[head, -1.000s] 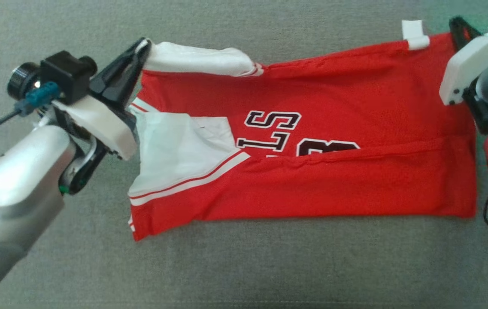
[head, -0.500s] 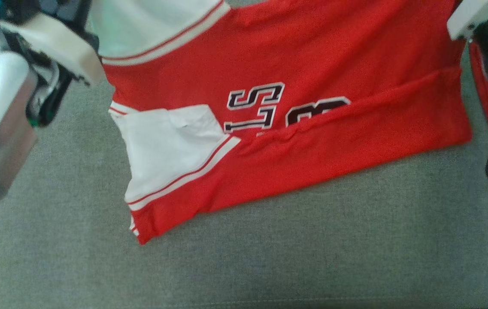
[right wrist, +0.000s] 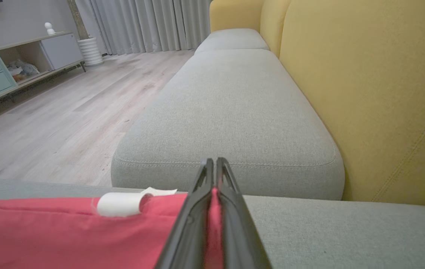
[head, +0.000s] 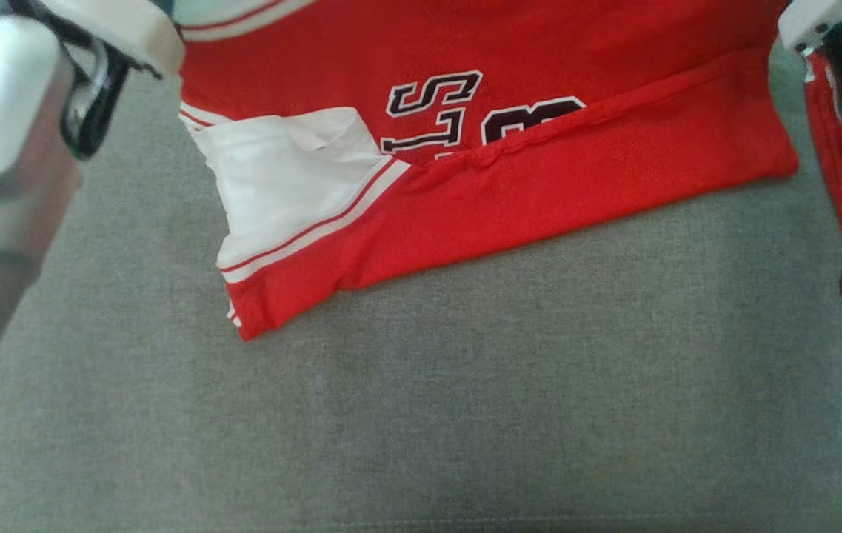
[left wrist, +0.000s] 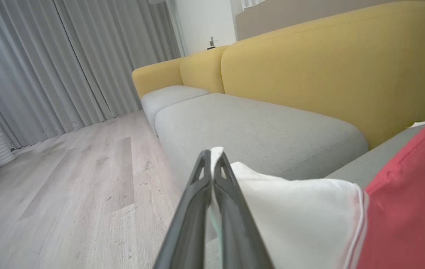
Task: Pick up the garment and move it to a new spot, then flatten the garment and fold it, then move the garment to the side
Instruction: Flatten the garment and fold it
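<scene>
At the left gripper (left wrist: 211, 154): pinched tight on the white sleeve of the garment (left wrist: 410, 209), cloth caught between the jaws and spilling off to the right, red body just past that. Beyond the tips, grey sofa seat (left wrist: 249, 127); farther and to the right, yellow backrest (left wrist: 328, 67); to the left, wood floor (left wrist: 66, 186), then grey curtains (left wrist: 66, 67).

At the right gripper (right wrist: 212, 161): clamped on a red edge of the garment, fabric nipped between the jaws and stretching away to the left, rolled white tag (right wrist: 120, 203) just left of the tips. Ahead, grey sofa seat; to the right, yellow backrest; far left, low cabinet (right wrist: 59, 48).

Between the two grippers: red garment, lower fold lying on the grey seat.
</scene>
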Controlling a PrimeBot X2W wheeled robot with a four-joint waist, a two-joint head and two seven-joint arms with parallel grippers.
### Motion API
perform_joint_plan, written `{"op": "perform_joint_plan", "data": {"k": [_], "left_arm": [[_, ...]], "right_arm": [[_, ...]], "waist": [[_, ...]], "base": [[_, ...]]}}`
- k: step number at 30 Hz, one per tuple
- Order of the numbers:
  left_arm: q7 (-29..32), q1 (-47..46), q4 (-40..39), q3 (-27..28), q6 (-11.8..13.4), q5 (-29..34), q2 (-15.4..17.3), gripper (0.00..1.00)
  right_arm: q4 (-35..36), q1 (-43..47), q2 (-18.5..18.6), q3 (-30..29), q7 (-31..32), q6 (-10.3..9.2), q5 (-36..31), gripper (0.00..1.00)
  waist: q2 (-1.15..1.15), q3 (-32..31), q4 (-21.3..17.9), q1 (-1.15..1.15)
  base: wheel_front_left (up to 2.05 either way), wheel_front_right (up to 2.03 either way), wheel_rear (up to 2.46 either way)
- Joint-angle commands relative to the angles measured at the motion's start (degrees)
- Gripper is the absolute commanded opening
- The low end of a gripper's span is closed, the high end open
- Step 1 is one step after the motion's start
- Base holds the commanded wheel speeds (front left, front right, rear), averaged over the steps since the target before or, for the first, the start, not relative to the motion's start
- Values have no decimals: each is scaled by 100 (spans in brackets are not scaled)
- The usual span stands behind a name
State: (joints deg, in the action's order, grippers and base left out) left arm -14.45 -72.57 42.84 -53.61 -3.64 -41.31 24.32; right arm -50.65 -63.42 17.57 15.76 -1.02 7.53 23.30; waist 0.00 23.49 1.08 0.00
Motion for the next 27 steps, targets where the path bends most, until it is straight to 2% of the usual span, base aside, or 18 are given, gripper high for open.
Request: {"op": "perform_joint_plan", "data": {"k": [1, 7, 13, 16, 20, 27], "left_arm": [[-49, 30, -82, 203, -54, 76, 226, 0], [2, 878, -448, -45, -181, 54, 416, 0], [526, 1744, -1168, -407, -252, -151, 731, 0], [944, 2155, -1719, -682, -287, -237, 990, 0], [1340, 2510, -2292, -928, -218, -254, 1221, 0], [1695, 2749, -2679, -1142, -77, -281, 1250, 0]], "right_arm": [[128, 173, 95, 87, -37, -4, 136, 0], [87, 807, 344, 382, 77, -4, 541, 0], [109, 1355, 661, 750, 379, -4, 782, 0], [116, 1615, 872, 963, 625, -4, 910, 0], [188, 1890, 1154, 1284, 1010, -4, 1070, 0], [381, 2032, 1573, 1849, 1409, -4, 948, 0]], "waist": [[0, -118, 73, 0], [0, -471, 248, 0], [0, -666, 382, 0], [0, -729, 441, 0], [0, -767, 492, 0], [0, -753, 441, 0]], "base": [[0, 0, 0], [0, 0, 0], [0, 0, 0], [0, 0, 0], [0, 0, 0], [0, 0, 0]]}}
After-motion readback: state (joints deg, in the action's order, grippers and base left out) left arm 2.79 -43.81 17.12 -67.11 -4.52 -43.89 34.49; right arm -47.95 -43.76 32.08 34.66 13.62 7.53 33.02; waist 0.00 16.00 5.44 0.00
